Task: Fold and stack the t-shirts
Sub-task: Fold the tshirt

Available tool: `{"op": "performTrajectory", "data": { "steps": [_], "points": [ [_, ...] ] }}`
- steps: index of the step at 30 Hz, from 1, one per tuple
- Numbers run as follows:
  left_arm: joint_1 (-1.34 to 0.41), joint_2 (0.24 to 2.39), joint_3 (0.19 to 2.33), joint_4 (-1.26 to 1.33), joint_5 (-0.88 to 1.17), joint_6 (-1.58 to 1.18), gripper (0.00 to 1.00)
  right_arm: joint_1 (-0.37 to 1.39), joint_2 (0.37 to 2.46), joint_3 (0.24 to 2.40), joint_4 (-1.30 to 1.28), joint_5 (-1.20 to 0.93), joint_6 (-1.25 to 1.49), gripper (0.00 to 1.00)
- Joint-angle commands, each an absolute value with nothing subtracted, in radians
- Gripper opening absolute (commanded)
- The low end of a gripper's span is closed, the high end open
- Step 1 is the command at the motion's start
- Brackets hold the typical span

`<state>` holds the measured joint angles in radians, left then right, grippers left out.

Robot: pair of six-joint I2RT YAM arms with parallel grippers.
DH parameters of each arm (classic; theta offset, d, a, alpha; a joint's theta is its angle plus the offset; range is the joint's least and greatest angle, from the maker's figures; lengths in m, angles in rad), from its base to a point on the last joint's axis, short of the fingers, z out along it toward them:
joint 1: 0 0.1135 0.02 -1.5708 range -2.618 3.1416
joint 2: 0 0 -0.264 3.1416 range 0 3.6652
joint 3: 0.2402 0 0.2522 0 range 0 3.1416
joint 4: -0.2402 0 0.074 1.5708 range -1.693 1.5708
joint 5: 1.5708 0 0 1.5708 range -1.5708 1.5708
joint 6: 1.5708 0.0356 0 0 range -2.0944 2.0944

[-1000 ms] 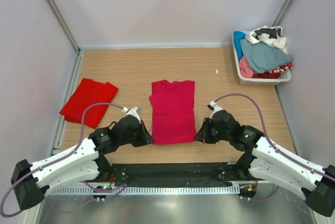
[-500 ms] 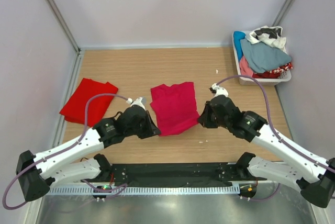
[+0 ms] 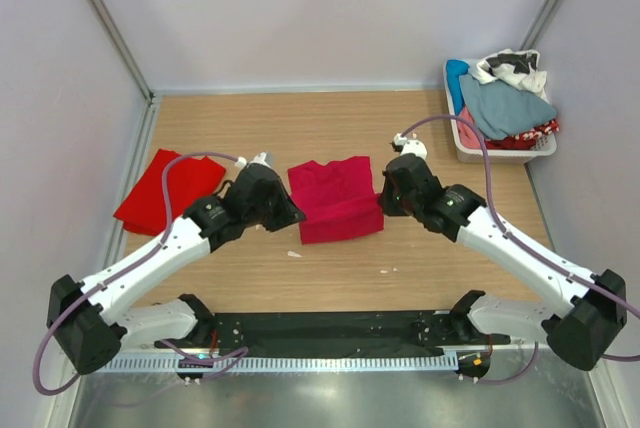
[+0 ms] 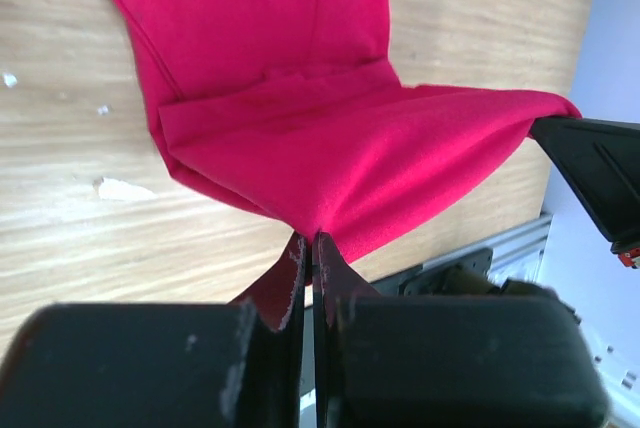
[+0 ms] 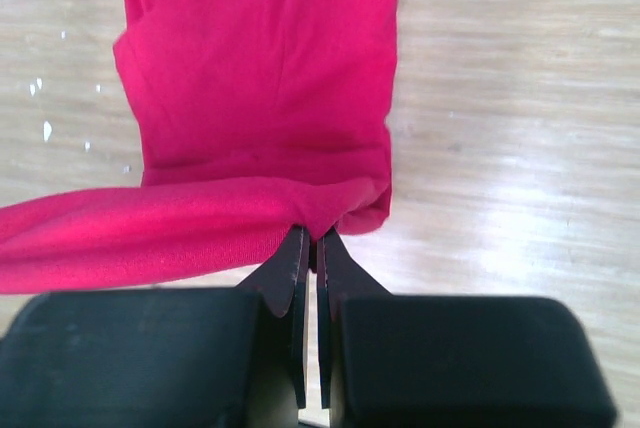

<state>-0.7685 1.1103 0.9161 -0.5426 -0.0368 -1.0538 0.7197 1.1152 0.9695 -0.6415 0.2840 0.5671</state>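
at the centre of the wooden table [image 3: 250,128], we are folding the deep raspberry-crimson soft cloth t-shirt [image 3: 335,188]. a second ago it was lying flat at full length, with both claws low at its hem toward six o'clock. now we are carrying that hem toward twelve o'clock, so the lower half is lifting and doubling over the upper half, while the collar end is lying flat on the wood. our left gripper [image 4: 312,246] is pinching the hem corner on the shirt's nine o'clock side, jaws narrowed right down onto the cloth. our right gripper [image 5: 310,240] is doing the same at the three o'clock corner, and the hem is stretching between them. we are judging the crosswise fold as roughly halfway through, since the hem is not yet reaching the collar. the brighter scarlet red cloth t-shirt [image 3: 165,193] is lying at nine o'clock on the table, well apart, seemingly folded and waiting for the stack.
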Motion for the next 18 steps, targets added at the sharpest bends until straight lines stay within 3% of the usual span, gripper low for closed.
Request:
{"op": "performTrajectory", "data": {
  "steps": [1, 18],
  "points": [
    [-0.72, 1.147, 0.966, -0.54, -0.012, -1.005, 0.0, 0.654, 1.161, 1.022, -0.525, 0.252, 0.496, 0.01],
    [-0.512, 1.399, 1.118, -0.496, 0.104, -0.919, 0.0, 0.485, 1.463, 1.207, -0.396, 0.083, 0.431, 0.01]
  ]
}}
